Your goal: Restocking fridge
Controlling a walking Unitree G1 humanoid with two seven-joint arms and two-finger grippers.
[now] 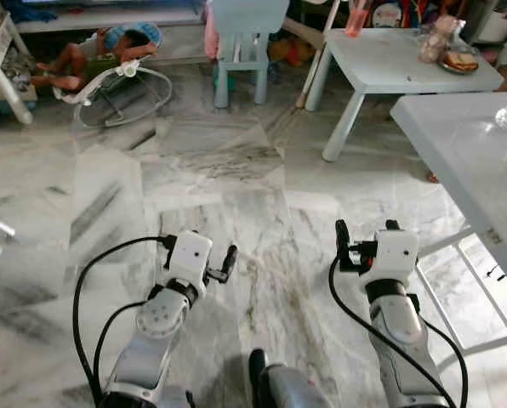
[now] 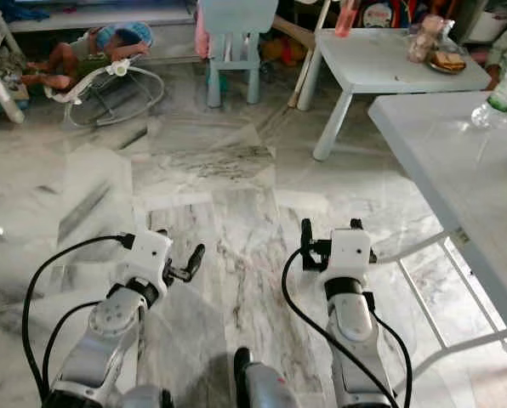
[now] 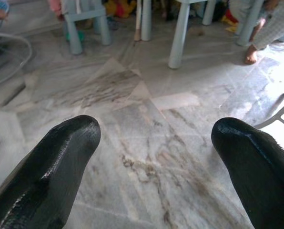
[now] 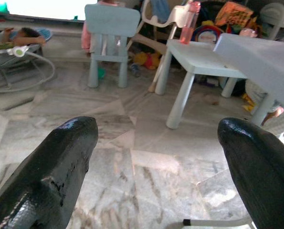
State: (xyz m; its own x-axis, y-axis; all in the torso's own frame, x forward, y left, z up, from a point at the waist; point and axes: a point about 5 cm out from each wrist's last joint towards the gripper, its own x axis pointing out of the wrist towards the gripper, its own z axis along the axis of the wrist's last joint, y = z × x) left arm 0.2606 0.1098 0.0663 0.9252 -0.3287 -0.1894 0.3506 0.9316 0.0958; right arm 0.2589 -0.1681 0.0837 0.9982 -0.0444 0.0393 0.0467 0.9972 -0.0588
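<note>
Standing on bare marble floor (image 1: pixel 262 255), I find no fridge ahead. Left gripper (image 1: pixel 228 262) and right gripper (image 1: pixel 366 234) both hang empty, fingers apart. A bottle (image 2: pixel 497 100) on the grey table (image 2: pixel 458 161) lies forward-right, nearer my right arm.

Clear plastic bottle (image 2: pixel 494 102), green label, on pale table (image 2: pixel 441 170), robot's right.

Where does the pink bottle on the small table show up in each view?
Left eye: pink bottle at the top edge, right of centre, on the small table.
Right eye: top edge, right of centre.
Left wrist: not in it.
Right wrist: upper right.
Shared landmark: the small blue chair.
</note>
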